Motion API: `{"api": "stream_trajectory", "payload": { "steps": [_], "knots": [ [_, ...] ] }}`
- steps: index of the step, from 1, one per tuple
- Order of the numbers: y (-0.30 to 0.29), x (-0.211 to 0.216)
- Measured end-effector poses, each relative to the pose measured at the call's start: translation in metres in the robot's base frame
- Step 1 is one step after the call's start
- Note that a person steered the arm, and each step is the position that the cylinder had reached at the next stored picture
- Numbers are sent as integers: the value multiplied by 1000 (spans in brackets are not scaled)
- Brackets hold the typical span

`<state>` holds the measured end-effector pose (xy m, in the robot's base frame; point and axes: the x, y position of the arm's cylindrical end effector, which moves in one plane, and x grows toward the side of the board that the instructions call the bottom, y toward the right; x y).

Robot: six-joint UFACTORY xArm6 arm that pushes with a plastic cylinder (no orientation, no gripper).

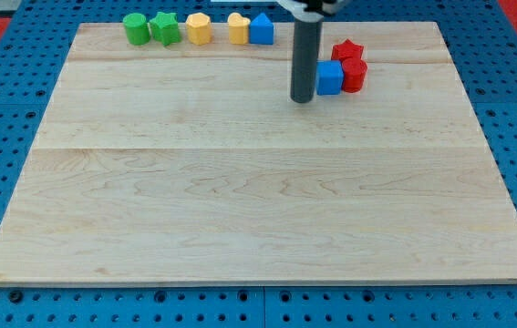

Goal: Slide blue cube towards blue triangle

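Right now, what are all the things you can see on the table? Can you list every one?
green cylinder: one, green, top row, furthest to the view's left
green star: one, green, top row, touching the cylinder's right side
yellow hexagon block: one, yellow, top row, middle
yellow heart block: one, yellow, top row, touching the blue triangle
blue triangle: one, blue, right end of the top row
blue cube: one, blue, right of centre near the top
red star: one, red, just above the cube
red cylinder: one, red, against the cube's right side
wooden board: one, pale wood
my tip: one, dark rod, just left of the blue cube
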<state>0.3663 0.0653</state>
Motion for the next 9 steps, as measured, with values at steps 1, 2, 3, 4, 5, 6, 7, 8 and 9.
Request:
{"api": "stream_trajectory", "payload": {
  "steps": [1, 2, 3, 4, 5, 6, 7, 8, 9],
  "knots": [
    [27, 6],
    [34, -21],
    [19, -45],
    [19, -68],
    [19, -85],
    [19, -90],
    [19, -102],
    [19, -120],
    [19, -126]
  ]
}}
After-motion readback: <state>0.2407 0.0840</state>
